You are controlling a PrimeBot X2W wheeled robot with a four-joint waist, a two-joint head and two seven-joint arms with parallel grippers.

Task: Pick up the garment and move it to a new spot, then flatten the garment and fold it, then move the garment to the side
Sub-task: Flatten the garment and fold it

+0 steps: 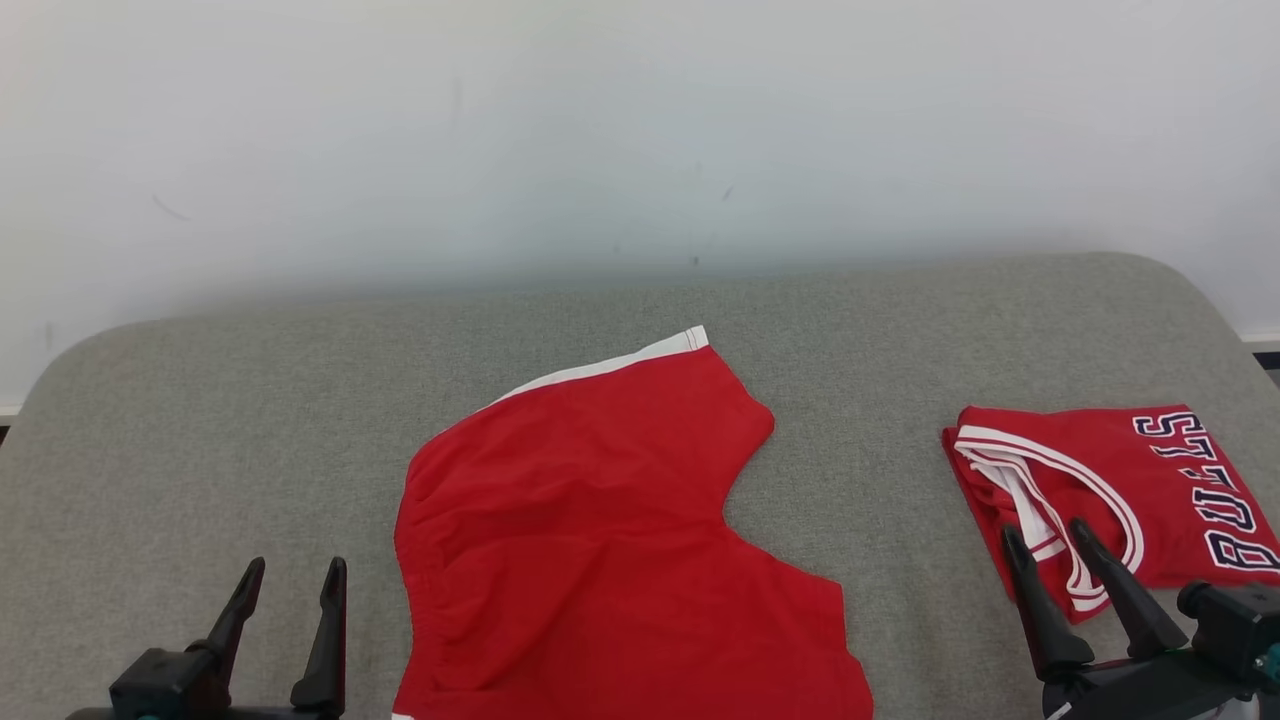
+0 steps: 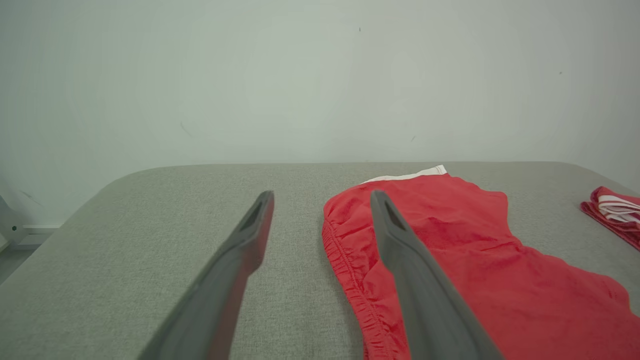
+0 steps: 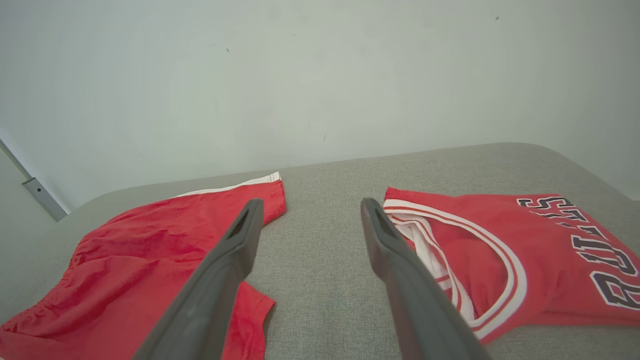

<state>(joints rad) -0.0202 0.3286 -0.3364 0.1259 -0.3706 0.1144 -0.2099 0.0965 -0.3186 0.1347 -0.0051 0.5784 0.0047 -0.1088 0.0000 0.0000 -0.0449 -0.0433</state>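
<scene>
Head view with both wrist views; grey cloth-covered desk [image 1: 200,420]. Nearest the robot, at the lower left, the left gripper [image 1: 297,566] hangs just above the desk with its jaws wide and nothing between them. At the lower right, the right gripper [image 1: 1045,532] likewise has its jaws wide and empty, its tips showing in front of the near corner of a folded jersey [image 1: 1090,450].

The task's garment, a pair of red shorts [image 1: 600,520], lies unfolded at the middle of the desk, between the two grippers. Its gathered waistband [image 2: 350,270] faces the robot's left. One leg reaches away toward the far edge and has a white stripe along its far side; the other runs toward the near right and passes out of the head view at the bottom, so its end cannot be judged.

The band-to-hem axis thus runs roughly left to right, slanting away from the robot. The waistband lies just beside the left jaws, to their right; the right jaws stand well apart from the near leg, with bare desk between. The left arm is therefore judged the nearer for a first grasp, probably at the waistband. The cloth looks fairly flat, with light creasing near the band, and folding is not yet begun.

Farthest: the rounded far edge of the desk and a pale wall [image 1: 640,120].
</scene>
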